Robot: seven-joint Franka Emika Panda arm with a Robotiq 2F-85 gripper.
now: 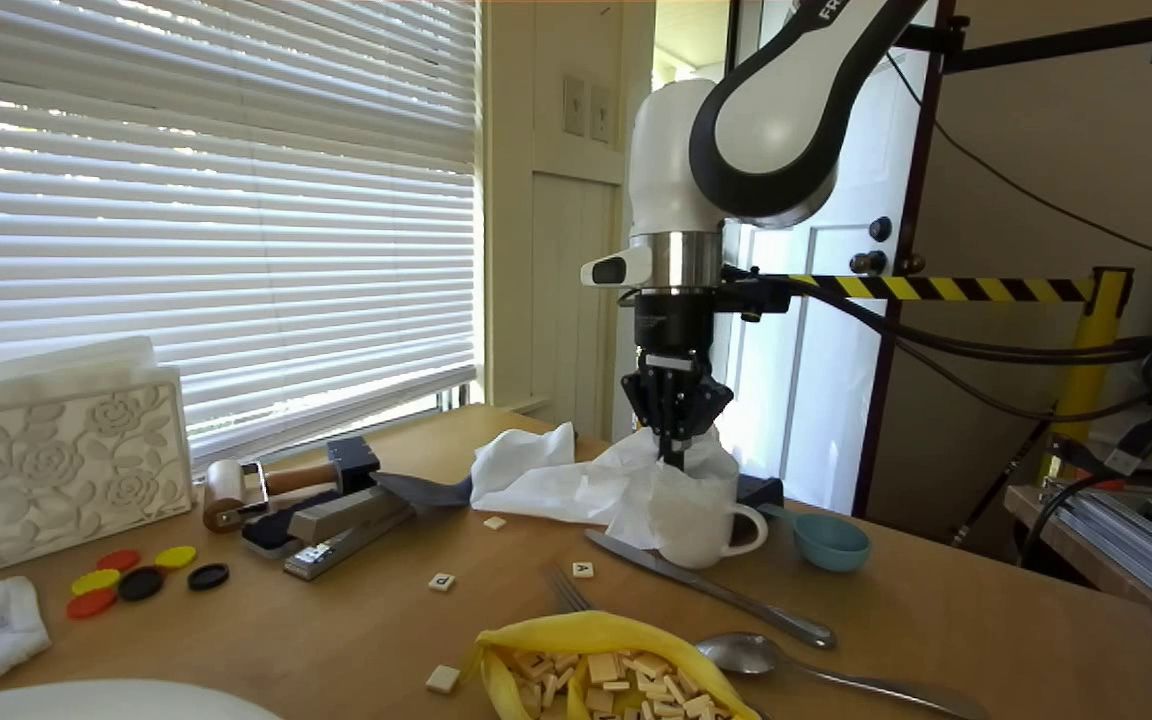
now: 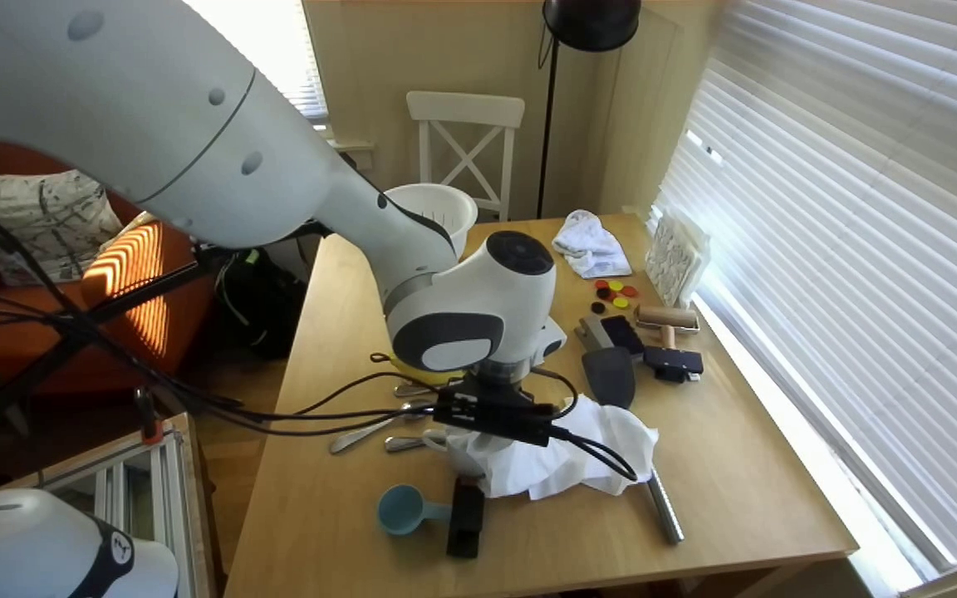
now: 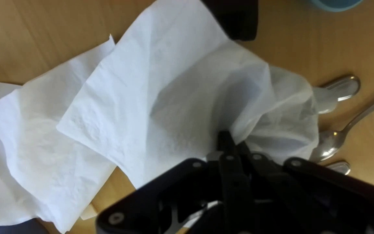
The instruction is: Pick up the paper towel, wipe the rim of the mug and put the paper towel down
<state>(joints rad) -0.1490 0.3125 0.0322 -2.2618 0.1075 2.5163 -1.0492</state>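
The white paper towel [image 1: 541, 485] lies crumpled and spread over the table and drapes over the mug. It also shows in an exterior view [image 2: 599, 448] and fills much of the wrist view [image 3: 174, 97]. The white mug [image 1: 701, 545] stands upright, its rim mostly covered by the towel; its handle shows. It is partly visible in an exterior view [image 2: 463, 455]. In the wrist view only its handle [image 3: 325, 100] sticks out. My gripper [image 1: 672, 458] points down above the mug, its fingers [image 3: 234, 139] shut on a fold of the towel. Whether the fingertips reach inside the mug is hidden.
A blue cup [image 1: 832, 543] and a black block [image 2: 466, 519] stand beside the mug. A knife [image 1: 726, 592] and a spoon [image 1: 739, 653] lie in front. A yellow pouch of tiles [image 1: 616, 640], a stapler [image 1: 351, 525] and a dark spatula [image 2: 610, 378] are nearby.
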